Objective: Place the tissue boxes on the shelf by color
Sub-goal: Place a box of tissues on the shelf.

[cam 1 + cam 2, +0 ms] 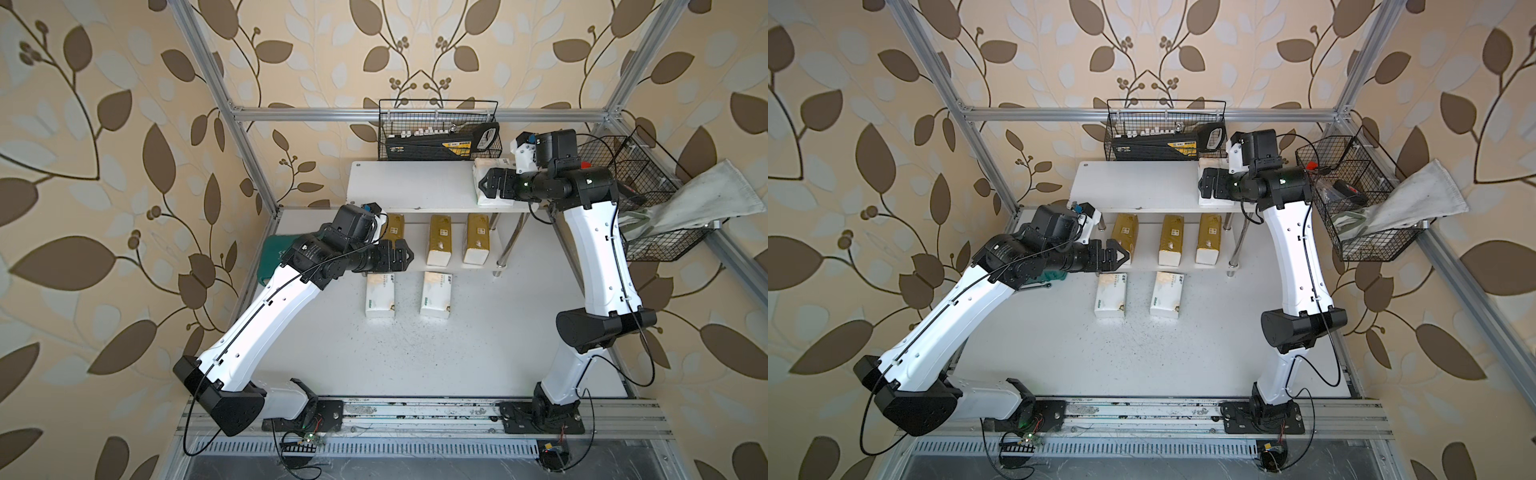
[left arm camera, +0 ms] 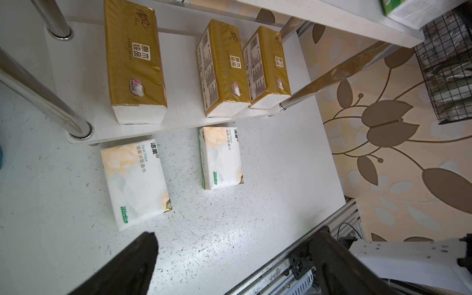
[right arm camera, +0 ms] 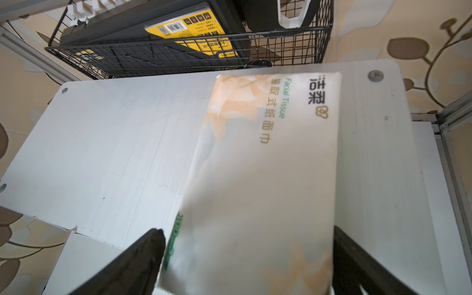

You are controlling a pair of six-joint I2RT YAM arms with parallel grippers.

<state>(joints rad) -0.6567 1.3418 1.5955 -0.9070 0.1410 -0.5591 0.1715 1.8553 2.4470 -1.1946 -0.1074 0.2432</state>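
Top views mostly hide it; right wrist view shows us the white pack (image 3: 268, 166) flat at top board's (image 3: 115, 140) right end. Right gripper (image 3: 245, 229) jaws straddle it, seemingly released. Left gripper (image 2: 237, 232) spread, empty. Gold packs (image 2: 135, 63): lower board (image 2: 178, 112). Other white packs (image 2: 135, 184): table (image 2: 255, 204), just in front of the shelf.

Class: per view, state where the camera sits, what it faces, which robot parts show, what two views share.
Both top views: overhead, looking down on speckled white table, two-tier white shelf; left arm, right arm whole.
Left wrist: on that arm, facing shiny gold tissue packs on the lower board, white green-printed tissue packs on the table; left gripper open.
Right wrist: over the top board, facing a white pack flanked by the right gripper; black wire basket beyond.
Shared: gold packs, top and left wrist.
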